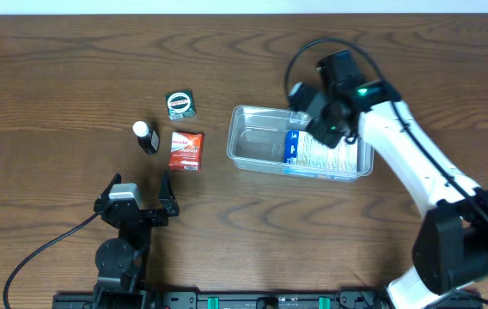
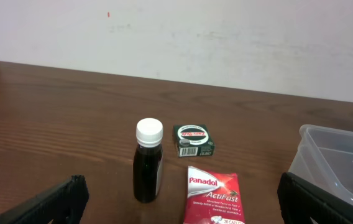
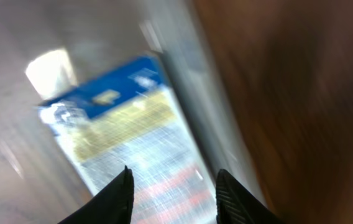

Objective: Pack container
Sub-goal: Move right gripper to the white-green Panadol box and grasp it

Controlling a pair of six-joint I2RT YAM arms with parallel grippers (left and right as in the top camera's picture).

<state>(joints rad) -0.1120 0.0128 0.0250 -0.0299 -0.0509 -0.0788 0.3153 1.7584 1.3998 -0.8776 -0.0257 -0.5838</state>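
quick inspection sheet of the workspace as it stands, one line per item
surface: brown wooden table, no spills seen
job's things: clear container right of centre, a blue-topped packet lying inside
clutter: upright dark bottle, green box and red packet, all left of the container
grippers: left gripper open, holding nothing; right gripper over the blue-topped packet, jaws apart
cables: black cable from the left arm's wrist; black loop at the right arm's wrist
surroundings: pale wall behind the table, nothing else seen

The clear, shallow container (image 1: 257,137) sits upright under the right tool (image 3: 175,190), holding a blue-topped packet (image 1: 321,154).
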